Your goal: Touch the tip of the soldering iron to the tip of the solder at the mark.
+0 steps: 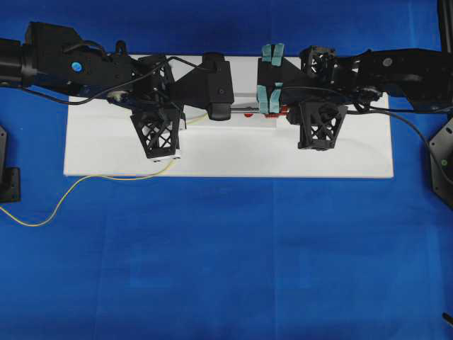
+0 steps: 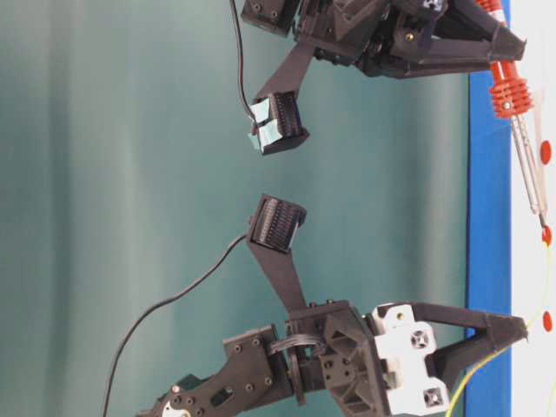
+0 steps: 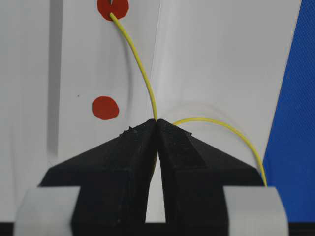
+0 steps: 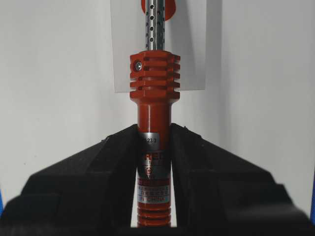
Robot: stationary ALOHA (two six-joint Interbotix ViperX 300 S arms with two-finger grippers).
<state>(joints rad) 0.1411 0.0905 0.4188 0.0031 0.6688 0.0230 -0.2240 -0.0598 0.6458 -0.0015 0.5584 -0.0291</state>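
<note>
**Both grippers clamped, solder tip on a red dot**

The left gripper (image 3: pixel 157 129) pinches the yellow solder (image 3: pixel 142 73), whose tip reaches the red dot (image 3: pixel 112 7) at the frame's top. The right gripper (image 4: pixel 156 135) clasps the red-orange soldering iron (image 4: pixel 154 88) at centre, above the white board (image 1: pixel 354 152).

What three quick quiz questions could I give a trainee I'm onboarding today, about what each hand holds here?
1. True or false: the right hand is shut on the soldering iron.
2. What does the left hand grip? A) black cord B) the solder C) nothing
3. In the left wrist view, where does the solder's far end lie?

Key:
1. True; its fingers clamp the red-orange body.
2. B; the yellow wire runs out from between the closed fingertips.
3. On the upper red mark of the white board.
</note>
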